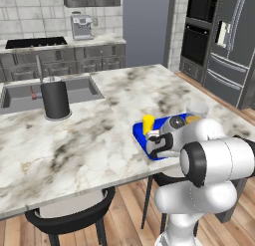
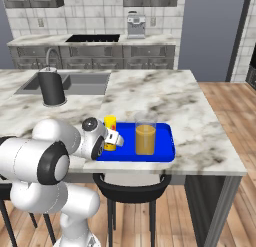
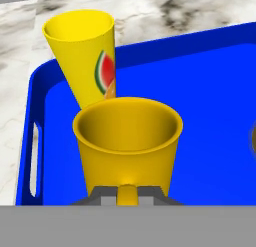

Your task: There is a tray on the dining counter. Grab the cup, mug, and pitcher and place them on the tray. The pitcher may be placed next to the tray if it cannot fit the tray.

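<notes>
The blue tray (image 3: 210, 91) lies on the dining counter (image 1: 74, 140) near its front edge. My gripper (image 3: 127, 193) is shut on the handle of the squat golden mug (image 3: 127, 141), which is upright and low over the tray's left end. Whether the mug touches the tray floor I cannot tell. Just behind it the yellow cup (image 3: 82, 51) with a watermelon mark stands in the tray's corner. In the right base view, the pitcher (image 2: 145, 136) of orange liquid stands mid-tray (image 2: 165, 141), right of the cup (image 2: 110, 125) and my gripper (image 2: 112, 139).
A black canister (image 1: 55, 98) stands by the inset sink (image 1: 20, 95) at the counter's far left. Black stools (image 2: 132, 188) are tucked under the front edge. The back worktop carries a coffee machine (image 2: 135, 25).
</notes>
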